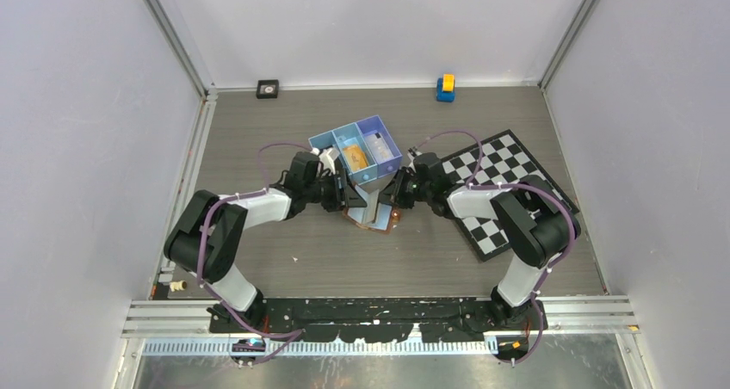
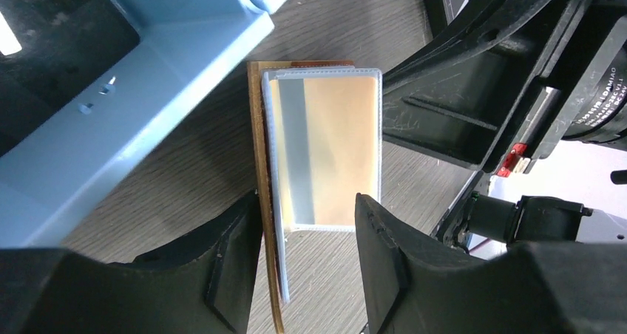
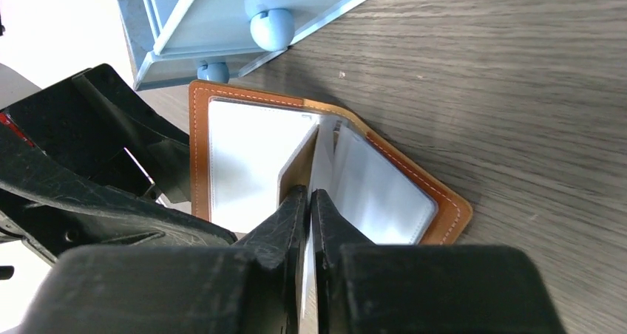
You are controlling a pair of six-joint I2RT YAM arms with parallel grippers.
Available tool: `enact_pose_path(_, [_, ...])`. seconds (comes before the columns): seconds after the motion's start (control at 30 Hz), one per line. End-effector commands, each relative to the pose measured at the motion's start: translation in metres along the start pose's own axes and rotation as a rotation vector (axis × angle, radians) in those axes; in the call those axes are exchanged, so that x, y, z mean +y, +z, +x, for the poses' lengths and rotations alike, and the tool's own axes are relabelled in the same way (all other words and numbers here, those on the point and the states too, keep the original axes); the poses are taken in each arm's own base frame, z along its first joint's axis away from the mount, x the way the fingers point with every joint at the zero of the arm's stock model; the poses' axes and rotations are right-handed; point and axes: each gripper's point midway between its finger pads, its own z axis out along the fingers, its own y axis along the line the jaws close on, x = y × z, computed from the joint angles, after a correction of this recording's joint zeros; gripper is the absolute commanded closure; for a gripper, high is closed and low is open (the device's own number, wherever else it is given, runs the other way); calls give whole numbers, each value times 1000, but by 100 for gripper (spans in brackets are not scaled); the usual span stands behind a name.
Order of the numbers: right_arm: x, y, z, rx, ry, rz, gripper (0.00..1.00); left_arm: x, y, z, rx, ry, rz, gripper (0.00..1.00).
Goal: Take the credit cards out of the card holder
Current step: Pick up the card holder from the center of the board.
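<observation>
Card holder (image 3: 244, 164) is spread on table (image 3: 517, 90), its sleeve (image 3: 323, 157), judged limp and slick, pinched at the free edge by right jaws, flanked by parted left jaws.

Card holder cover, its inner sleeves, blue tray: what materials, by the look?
Card holder cover: brown leather or faux leather, matte, with pale stitching along the edge; the look doesn't settle which.
Inner sleeves: thin clear plastic film, glossy, with ribbed welded seams at the edges.
Blue tray: probably rigid moulded plastic, smooth satin, uniform colour, crisp straight walls.
</observation>
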Motion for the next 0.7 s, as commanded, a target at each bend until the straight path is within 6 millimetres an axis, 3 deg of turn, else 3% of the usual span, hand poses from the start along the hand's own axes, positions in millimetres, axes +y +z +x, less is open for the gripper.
enact_pose_path(0.0, [36, -3, -5, -28, -82, -52, 84, -20, 3, -5, -17, 58, 54, 50])
enact_pose_path(0.17, [43, -3, 0, -30, -120, -36, 72, -23, 2, -5, -21, 79, 41, 49])
enact_pose_path(0.43, [45, 1, 6, -12, -130, -42, 67, -24, 0, -5, -22, 83, 43, 45])
enact_pose_path(0.67, [50, 3, 11, 2, -139, -51, 74, -30, -2, -5, -28, 83, 72, 40])
